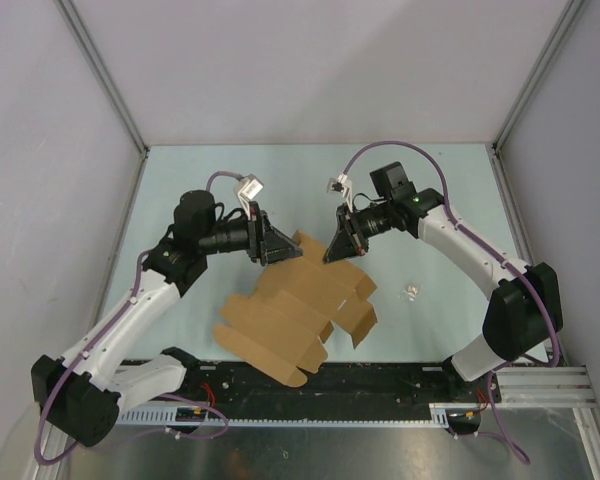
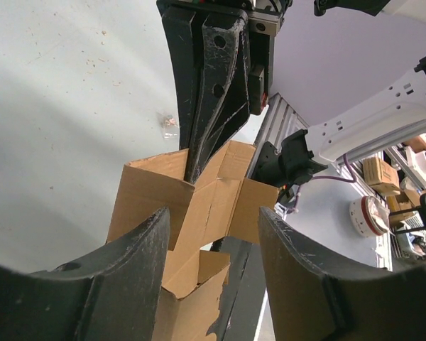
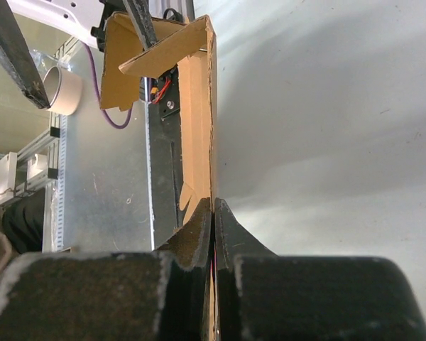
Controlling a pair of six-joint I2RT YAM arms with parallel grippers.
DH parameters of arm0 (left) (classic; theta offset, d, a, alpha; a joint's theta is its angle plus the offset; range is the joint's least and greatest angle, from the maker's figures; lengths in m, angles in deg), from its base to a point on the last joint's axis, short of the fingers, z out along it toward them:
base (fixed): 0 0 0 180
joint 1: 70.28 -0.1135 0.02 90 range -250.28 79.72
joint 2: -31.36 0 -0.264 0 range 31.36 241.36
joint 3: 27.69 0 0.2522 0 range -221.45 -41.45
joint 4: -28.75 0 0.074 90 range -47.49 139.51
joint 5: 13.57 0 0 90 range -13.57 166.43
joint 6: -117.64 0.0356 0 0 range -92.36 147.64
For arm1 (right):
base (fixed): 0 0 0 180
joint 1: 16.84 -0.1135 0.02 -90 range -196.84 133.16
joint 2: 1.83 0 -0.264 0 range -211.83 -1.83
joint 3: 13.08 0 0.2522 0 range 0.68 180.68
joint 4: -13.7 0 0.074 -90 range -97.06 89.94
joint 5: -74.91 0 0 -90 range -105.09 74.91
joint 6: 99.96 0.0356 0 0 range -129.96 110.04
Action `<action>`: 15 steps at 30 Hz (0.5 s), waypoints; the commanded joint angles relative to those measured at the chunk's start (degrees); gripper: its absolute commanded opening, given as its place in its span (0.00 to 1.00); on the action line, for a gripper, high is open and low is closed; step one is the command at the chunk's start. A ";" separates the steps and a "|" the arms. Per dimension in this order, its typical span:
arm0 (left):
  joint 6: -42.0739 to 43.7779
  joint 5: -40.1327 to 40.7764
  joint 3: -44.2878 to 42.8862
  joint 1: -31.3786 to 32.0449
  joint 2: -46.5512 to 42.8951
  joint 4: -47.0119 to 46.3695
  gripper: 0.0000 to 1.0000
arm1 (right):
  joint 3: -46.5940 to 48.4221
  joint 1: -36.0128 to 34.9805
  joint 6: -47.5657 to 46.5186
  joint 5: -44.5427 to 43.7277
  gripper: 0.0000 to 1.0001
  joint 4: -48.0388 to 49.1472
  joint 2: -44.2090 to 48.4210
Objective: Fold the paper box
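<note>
Two sets of fingers meet over the far end of the paper box (image 1: 300, 300), and we judge the step in hand to be standing up a panel along its crease.

The right fingers (image 3: 199, 234) are clenched flat on a thin cardboard edge, which runs straight out from their tips. The left fingers (image 2: 145, 249) are released and spread. A folded flap stands between them, and a gap shows on one side, so they straddle it without grasping.

To do this well, we would hold the right pinch firm as the anchor. The left fingers should close on the flap, or press it, only along the scored line. We would turn slowly, because card this thin may buckle away from the crease. We would also watch that the low end of the sheet does not swing in the air.

The box is plain brown card, die-cut with tabs and notched edges. Just ahead of both pairs of fingertips it rises into angled walls. Below and behind the fingers, towards the arm bases, it lies nearly flat and unfolded.
</note>
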 commanded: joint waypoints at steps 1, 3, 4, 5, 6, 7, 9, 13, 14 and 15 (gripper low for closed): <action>1.43 -0.76 -1.10 0.41 0.06 -0.03 0.58 | 0.17 0.36 1.11 1.92 0.00 1.57 2.66; 1.52 -0.76 -1.10 0.59 0.41 0.05 0.58 | 0.17 0.28 1.46 1.48 0.00 1.75 3.01; 1.70 -0.68 -1.19 0.59 0.59 0.14 0.58 | 0.17 0.19 1.55 1.22 0.00 1.92 3.27; 1.70 -0.59 -1.36 0.68 0.85 0.23 0.58 | 0.17 0.19 1.81 0.87 0.00 2.18 3.62; 1.70 -0.67 -1.54 0.68 1.38 0.32 0.58 | 0.17 0.10 2.16 0.17 0.00 2.27 3.89; 1.70 -0.59 -1.97 0.94 1.64 0.23 0.58 | 0.17 -0.16 2.25 -0.10 0.00 2.27 4.15; 1.87 -0.50 -2.41 1.20 2.43 0.32 0.58 | 0.17 -0.60 2.43 -0.72 0.00 2.27 4.59; 1.96 0.46 -3.56 1.56 3.58 0.67 0.60 | 0.17 -2.36 2.61 -2.91 0.00 2.01 5.12; 2.05 1.16 -3.65 1.56 3.75 0.84 0.61 | 0.17 -2.53 2.61 -3.18 0.00 1.84 5.12; 2.14 1.60 -3.74 1.56 4.02 0.85 0.61 | 0.17 -2.71 2.61 -3.27 0.00 1.66 5.21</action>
